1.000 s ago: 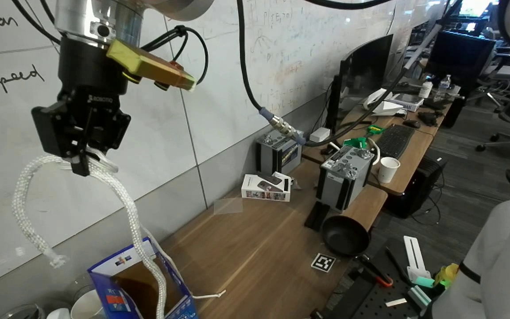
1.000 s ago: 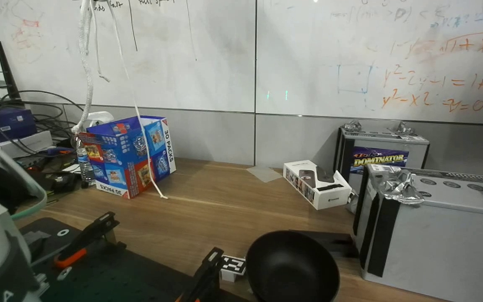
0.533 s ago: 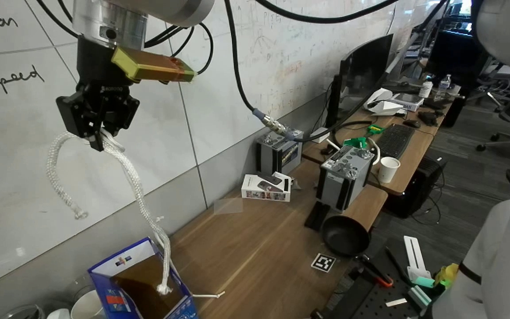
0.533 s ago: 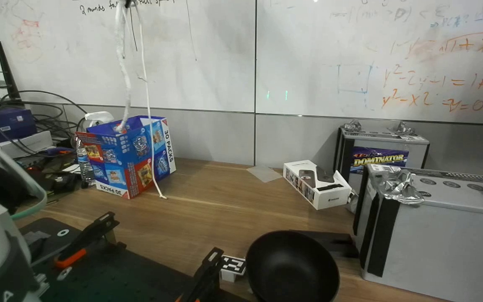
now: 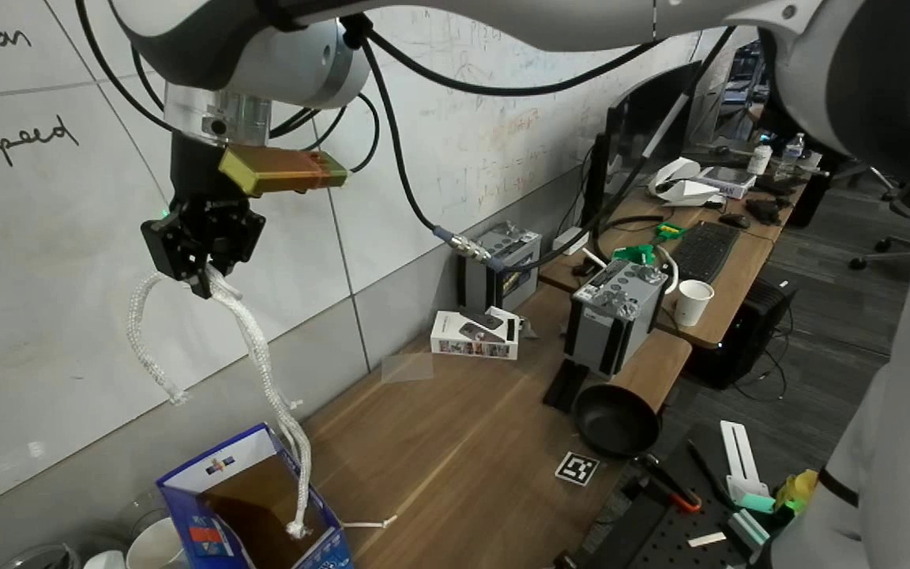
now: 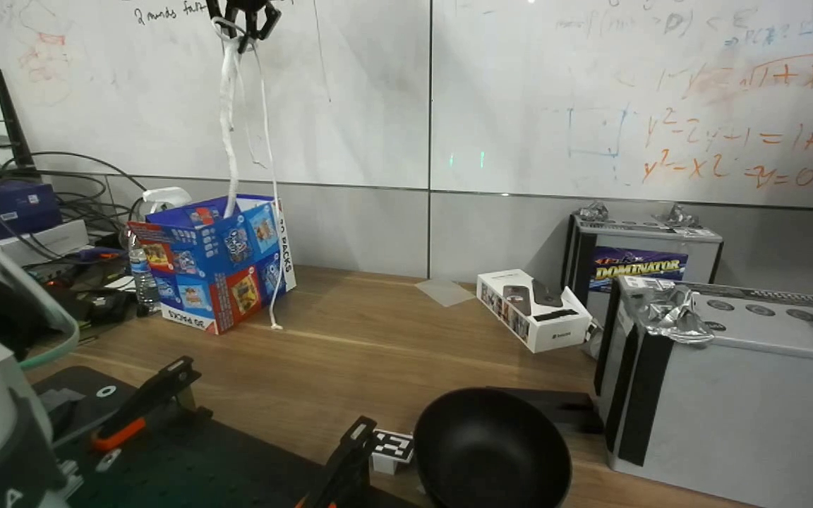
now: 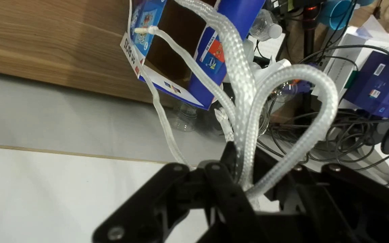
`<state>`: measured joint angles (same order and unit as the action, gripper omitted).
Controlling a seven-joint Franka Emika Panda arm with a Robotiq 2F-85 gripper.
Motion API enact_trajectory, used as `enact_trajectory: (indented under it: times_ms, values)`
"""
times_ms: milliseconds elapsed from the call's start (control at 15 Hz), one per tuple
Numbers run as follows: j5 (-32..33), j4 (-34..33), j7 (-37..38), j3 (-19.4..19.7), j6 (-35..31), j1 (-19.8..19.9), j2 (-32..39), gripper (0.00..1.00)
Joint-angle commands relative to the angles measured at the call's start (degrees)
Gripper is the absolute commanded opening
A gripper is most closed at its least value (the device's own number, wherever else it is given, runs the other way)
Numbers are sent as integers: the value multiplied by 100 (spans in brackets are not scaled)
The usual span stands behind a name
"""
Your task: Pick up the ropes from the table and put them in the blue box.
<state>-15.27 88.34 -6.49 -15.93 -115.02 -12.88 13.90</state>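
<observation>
My gripper (image 5: 204, 286) is shut on several white ropes (image 5: 261, 356) high above the blue box (image 5: 201, 514). It shows at the top of an exterior view (image 6: 243, 44) and in the wrist view (image 7: 245, 155). The ropes (image 6: 229, 127) hang from the fingers, and one curls into a loop in the wrist view (image 7: 328, 91). The thick rope's lower end drops into the opening of the upright box (image 6: 237, 243). A thin rope hangs outside the box wall, its tip at the brown table (image 6: 364, 324). The box (image 7: 243, 13) shows its brown inside in the wrist view.
A white phone box (image 6: 533, 310), a black pan (image 6: 495, 451) and grey batteries (image 6: 738, 395) stand on the table. A whiteboard wall (image 5: 52, 261) rises behind. A white cup (image 5: 156, 545) and a bottle (image 6: 144, 275) stand beside the blue box. Black clamps (image 6: 145, 406) sit in front.
The gripper has moved rightward in both exterior views, lately downward, carrying the ropes. The thick rope's end has moved from outside the box into its opening. The box has not moved.
</observation>
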Motion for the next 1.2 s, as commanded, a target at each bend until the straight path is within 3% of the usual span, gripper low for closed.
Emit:
enact_trajectory:
  times_ms: [0,467,1133]
  values:
    - [-136,-197,-35,-45,302,-78,169,3]
    - [-488,3,-464,-245,920,-154,443,3]
    - [-252,-273,-422,-231,847,-409,1234,3]
